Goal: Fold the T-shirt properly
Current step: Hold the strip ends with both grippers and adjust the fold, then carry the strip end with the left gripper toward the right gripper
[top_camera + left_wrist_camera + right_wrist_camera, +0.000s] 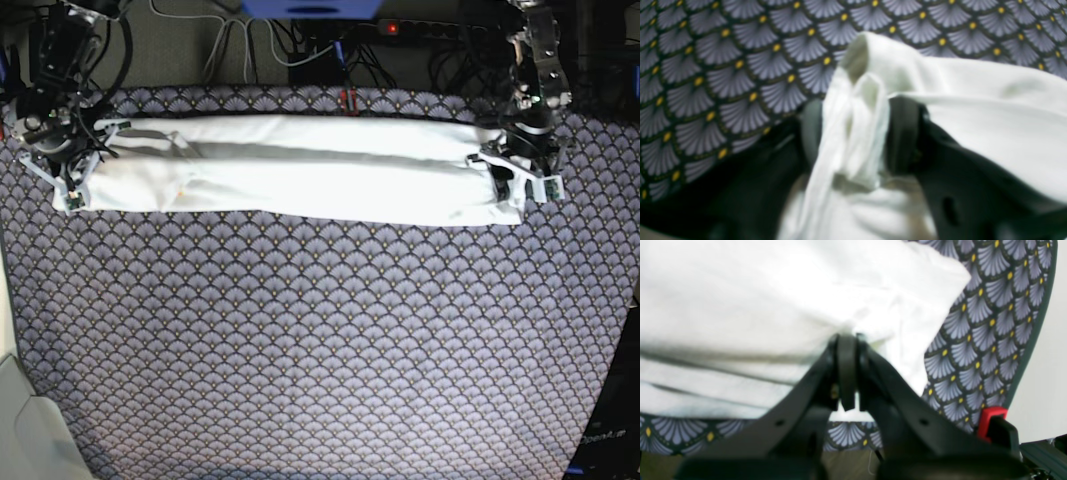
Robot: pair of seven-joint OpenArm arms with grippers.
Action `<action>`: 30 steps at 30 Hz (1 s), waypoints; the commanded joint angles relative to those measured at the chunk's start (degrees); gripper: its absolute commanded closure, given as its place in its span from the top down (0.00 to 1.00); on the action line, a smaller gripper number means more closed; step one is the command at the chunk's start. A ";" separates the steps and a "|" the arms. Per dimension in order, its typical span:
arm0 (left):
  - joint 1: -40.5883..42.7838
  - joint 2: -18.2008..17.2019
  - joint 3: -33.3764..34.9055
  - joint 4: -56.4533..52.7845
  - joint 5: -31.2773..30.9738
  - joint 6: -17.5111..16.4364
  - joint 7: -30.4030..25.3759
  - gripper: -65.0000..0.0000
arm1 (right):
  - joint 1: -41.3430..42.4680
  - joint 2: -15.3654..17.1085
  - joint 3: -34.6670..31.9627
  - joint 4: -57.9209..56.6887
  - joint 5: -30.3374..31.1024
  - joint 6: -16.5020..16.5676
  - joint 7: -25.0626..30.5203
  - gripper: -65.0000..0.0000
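The T-shirt (300, 170) lies plain white side up as a long folded band across the far part of the table. No print shows. My left gripper (505, 178) is at the band's right end in the base view. In the left wrist view it (857, 133) is closing around a bunched fold of the T-shirt (990, 110). My right gripper (88, 152) is at the band's left end. In the right wrist view it (847, 340) is shut, pinching the edge of the T-shirt (773, 290).
The table is covered with a grey fan-patterned cloth with yellow dots (320, 350). Cables and a power strip (400, 30) lie behind the far edge. A red clamp (992, 416) sits at the cloth's edge near my right gripper.
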 commanded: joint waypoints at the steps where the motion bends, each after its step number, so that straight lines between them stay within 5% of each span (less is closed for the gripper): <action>1: 2.19 0.24 0.36 -1.55 2.20 0.58 9.43 0.32 | 0.61 0.66 0.15 0.80 -0.04 -0.25 0.70 0.00; 5: 2.19 0.32 0.36 -1.46 2.20 0.58 9.43 0.00 | 0.61 0.66 0.15 0.80 -0.04 -0.25 0.70 0.00; 13: 3.86 2.70 1.41 7.68 2.11 0.58 9.52 0.00 | 0.61 0.66 0.15 0.80 -0.04 -0.25 0.70 0.00; 21: 5.79 6.92 14.77 32.03 2.64 1.20 21.65 0.00 | 0.61 0.57 0.15 0.80 -0.04 -0.25 0.70 0.00; 30: 2.81 8.68 25.76 33.53 2.73 1.29 23.50 0.00 | 0.61 0.57 0.15 0.80 -0.04 -0.25 0.70 0.00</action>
